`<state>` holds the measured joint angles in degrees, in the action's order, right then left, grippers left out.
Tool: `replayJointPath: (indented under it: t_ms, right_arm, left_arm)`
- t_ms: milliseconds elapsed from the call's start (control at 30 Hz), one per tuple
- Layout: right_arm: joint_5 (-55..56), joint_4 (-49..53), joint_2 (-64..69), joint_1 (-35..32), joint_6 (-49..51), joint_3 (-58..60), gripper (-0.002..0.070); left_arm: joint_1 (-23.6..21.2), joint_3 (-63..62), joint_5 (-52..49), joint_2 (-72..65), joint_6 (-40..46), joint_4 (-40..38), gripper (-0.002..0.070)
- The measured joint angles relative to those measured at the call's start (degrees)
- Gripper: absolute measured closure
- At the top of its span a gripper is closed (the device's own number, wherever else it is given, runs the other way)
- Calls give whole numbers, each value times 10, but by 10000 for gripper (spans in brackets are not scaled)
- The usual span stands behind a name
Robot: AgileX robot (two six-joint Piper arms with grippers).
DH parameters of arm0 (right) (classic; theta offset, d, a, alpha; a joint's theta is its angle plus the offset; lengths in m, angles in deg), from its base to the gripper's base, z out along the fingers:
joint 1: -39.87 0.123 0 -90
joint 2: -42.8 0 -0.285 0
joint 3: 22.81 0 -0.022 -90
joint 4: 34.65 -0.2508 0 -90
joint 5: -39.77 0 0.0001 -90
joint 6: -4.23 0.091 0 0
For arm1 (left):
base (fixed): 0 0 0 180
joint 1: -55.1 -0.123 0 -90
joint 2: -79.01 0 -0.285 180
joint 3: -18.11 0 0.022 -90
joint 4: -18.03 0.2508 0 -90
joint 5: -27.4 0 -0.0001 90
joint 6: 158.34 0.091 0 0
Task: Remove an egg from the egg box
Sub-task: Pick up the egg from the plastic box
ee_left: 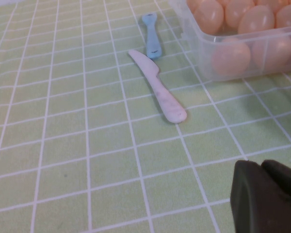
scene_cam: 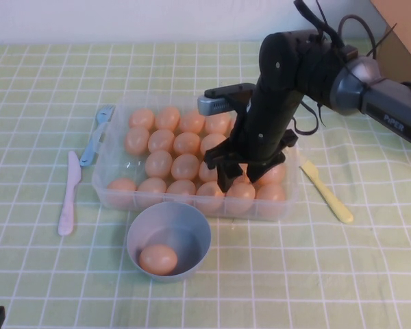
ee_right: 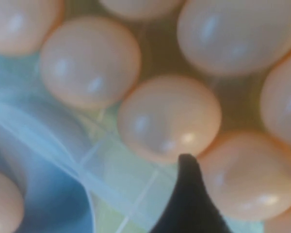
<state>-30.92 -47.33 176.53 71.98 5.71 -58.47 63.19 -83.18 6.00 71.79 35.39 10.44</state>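
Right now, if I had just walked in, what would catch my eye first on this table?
Probably the clear egg box in the middle of the checked cloth, packed with orange-tan eggs, with the black right gripper lowered into its front right part. Next, the blue-grey bowl just in front of the box, holding one egg. The left gripper sits low at the near left, away from everything.

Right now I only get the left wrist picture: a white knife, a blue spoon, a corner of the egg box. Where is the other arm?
Observer: The right gripper hangs low over the eggs in the front right part of the egg box.
Operator: Is any egg outside the box?
Observer: One egg lies in the blue-grey bowl in front of the box.
Operator: And the dark thing in my corner?
Observer: That is the left gripper, parked at the table's near left corner.
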Motion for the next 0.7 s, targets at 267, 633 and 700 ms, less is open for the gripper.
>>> replayJointPath:
  t_ms: [267,633,700]
  right_arm:
    - [0,52,4,-1,-5,-65,250]
    - [0,64,8,-6,-43,-67,248]
    - [0,64,12,-6,-43,-67,248]
  left_arm:
    - [0,0,0,0,0,0,678]
    - [0,0,0,0,0,0,679]
    - [0,0,0,0,0,0,679]
